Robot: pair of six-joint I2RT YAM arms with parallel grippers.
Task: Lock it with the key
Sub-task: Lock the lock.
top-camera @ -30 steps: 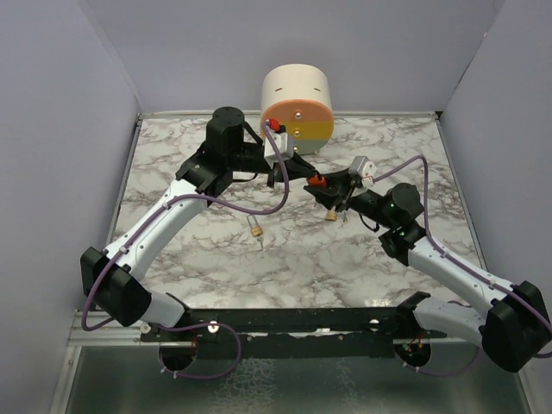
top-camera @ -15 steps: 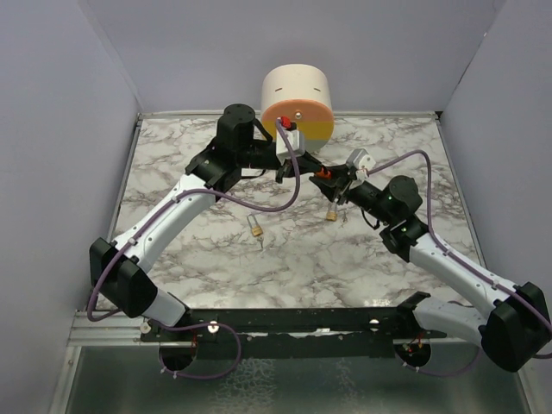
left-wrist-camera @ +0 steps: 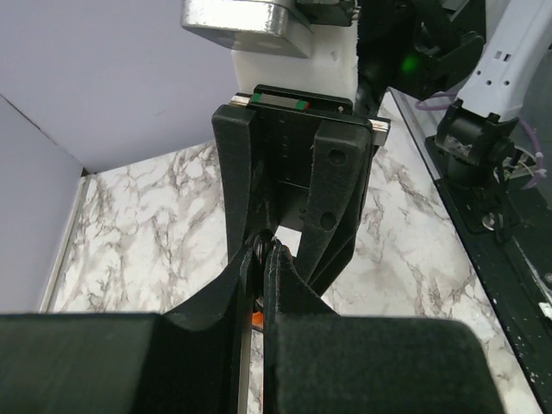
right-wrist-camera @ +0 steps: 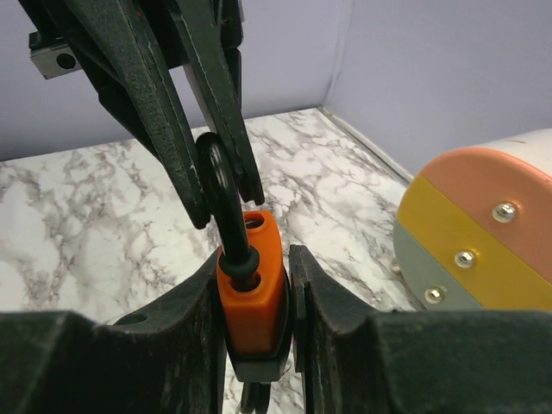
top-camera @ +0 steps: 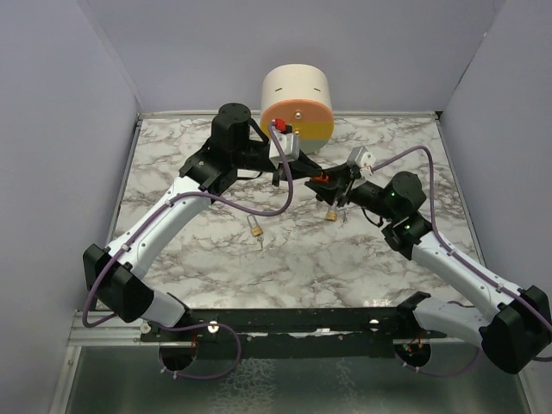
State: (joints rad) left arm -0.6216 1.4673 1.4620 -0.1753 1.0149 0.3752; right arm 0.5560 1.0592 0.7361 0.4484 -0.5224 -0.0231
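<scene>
Count: two arms, one orange padlock (right-wrist-camera: 251, 289), two small brass padlocks, one cream drum (top-camera: 297, 90) with a striped peach, yellow and grey face at 12 o'clock on the marble table (top-camera: 345, 259). The brass padlocks lie loose near table centre, one (top-camera: 256, 228) at 7 o'clock from where the grippers meet, the other (top-camera: 331, 216) at 5 o'clock. The left arm (top-camera: 164, 224) runs up from its base toward 1 o'clock, wrist bent over toward 3. The right arm (top-camera: 448, 267) runs toward 10 o'clock, wrist pointing to 9. The right gripper (right-wrist-camera: 254, 263) is clamped on the orange padlock's body, a finger against each side. The left gripper (left-wrist-camera: 261, 254) is pinched tight on the padlock's black shackle (right-wrist-camera: 226, 203), which stands up out of the body. I cannot pick out the key for sure: something dark hangs under the padlock between the right fingers, cut off at the frame edge.
</scene>
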